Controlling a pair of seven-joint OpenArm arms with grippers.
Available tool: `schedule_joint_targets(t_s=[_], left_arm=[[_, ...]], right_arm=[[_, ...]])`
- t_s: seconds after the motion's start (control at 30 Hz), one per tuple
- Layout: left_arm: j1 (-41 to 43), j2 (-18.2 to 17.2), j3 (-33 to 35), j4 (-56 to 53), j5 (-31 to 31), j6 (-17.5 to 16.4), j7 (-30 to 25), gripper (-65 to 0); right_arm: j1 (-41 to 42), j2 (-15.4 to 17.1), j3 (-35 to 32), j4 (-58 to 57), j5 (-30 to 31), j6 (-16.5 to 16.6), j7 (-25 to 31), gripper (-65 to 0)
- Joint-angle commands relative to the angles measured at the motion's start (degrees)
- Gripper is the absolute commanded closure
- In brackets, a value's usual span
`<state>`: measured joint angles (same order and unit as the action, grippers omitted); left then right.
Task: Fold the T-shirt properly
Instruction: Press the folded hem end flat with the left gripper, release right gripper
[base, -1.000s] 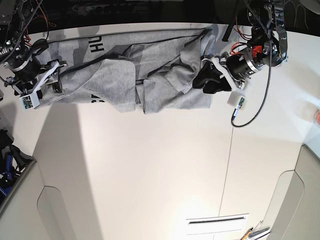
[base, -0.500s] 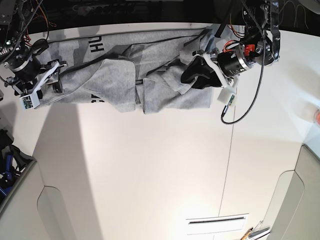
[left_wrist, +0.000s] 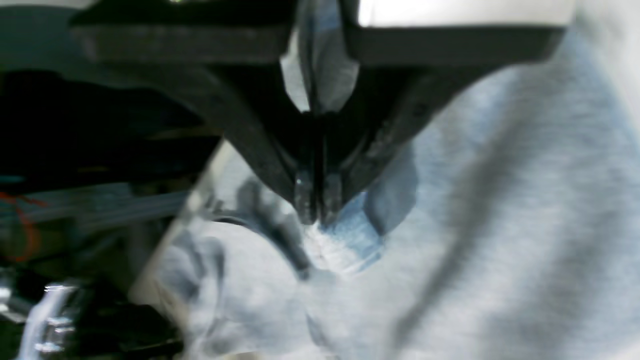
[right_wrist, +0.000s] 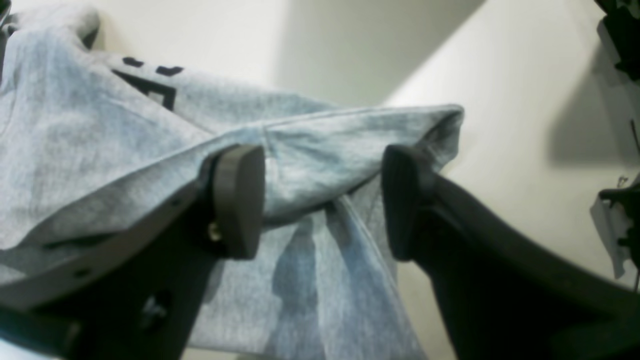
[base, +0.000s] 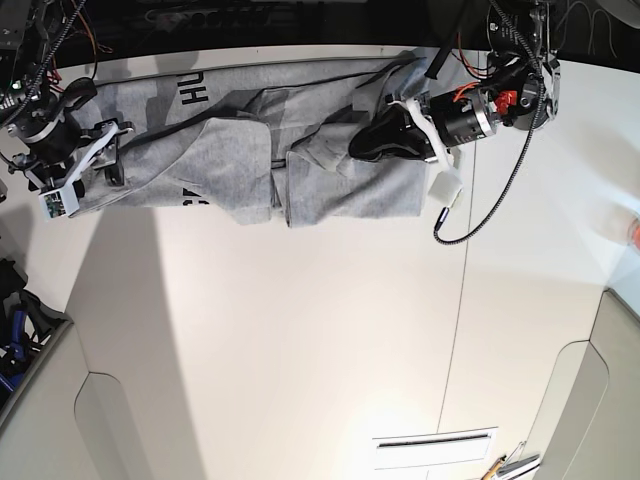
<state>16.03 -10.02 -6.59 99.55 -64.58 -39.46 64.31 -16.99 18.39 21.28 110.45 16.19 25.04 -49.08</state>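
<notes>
a crumpled grey t-shirt (base: 250, 140) lies stretched along the far edge of a white table (base: 300, 330), bunched in folds at its middle, with black block lettering showing near the end on the base view's left.

the left gripper (base: 358, 147), reaching in from the base view's right, sits over the cloth just past the shirt's middle. seen from its own wrist camera, the left gripper (left_wrist: 316, 212) has its two dark fingers (left_wrist: 302, 192) pressed together with no gap between the tips, and a small ridge of the t-shirt (left_wrist: 500, 210) is pinched right at those tips, puckering where they meet. more grey fabric shows up between the finger bases (the view is blurred, so finer detail cannot be told).

at the opposite end, the right gripper (base: 108, 150) hovers at the shirt's edge. from its wrist camera the right gripper (right_wrist: 322, 200) stands wide apart, one flat grey pad (right_wrist: 239, 200) on one side and a dark pad on the other. a fold of the t-shirt (right_wrist: 100, 135) lies well below the space between them, touching neither pad. the hemmed corner of the fold lies below the gripper, seen just past the dark pad, with bare table beyond.
</notes>
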Motion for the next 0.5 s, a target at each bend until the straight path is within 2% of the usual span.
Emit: schedule_joint_targets(t_s=[0.0, 0.1, 0.2, 0.3, 0.4, 0.43, 0.47], left_arm=[[-0.26, -0.24, -0.07, 0.79, -3.91, -0.54, 0.72, 0.0], [-0.28, -0.11, -0.07, 0.79, -10.34, -0.54, 5.49, 0.0], [-0.13, -0.11, -0.07, 0.79, -14.21, -0.54, 9.27, 0.0], [0.7, -0.13, -0.07, 0.79, -16.28, -0.54, 9.46, -1.1], [1.4, -0.13, -0.07, 0.79, -16.85, -0.54, 9.44, -20.4], [1.46, -0.11, -0.07, 0.79, -16.85, -0.54, 9.38, -24.1], [1.44, -0.11, -0.07, 0.79, -16.85, -0.54, 9.22, -24.7]], right_arm=[[0.31, 0.81, 0.42, 0.9, 0.31, -0.22, 1.31, -36.5], [0.31, 0.81, 0.42, 0.9, 0.33, -0.24, 1.31, -36.5], [0.31, 0.81, 0.42, 0.9, 0.33, -0.24, 1.33, -36.5], [0.31, 0.81, 0.42, 0.9, 0.33, -0.24, 1.33, -36.5], [0.31, 0.81, 0.42, 0.9, 0.33, -0.24, 1.33, -36.5], [0.31, 0.81, 0.42, 0.9, 0.33, -0.24, 1.33, -36.5], [0.31, 0.81, 0.42, 0.9, 0.33, -0.24, 1.33, -36.5]])
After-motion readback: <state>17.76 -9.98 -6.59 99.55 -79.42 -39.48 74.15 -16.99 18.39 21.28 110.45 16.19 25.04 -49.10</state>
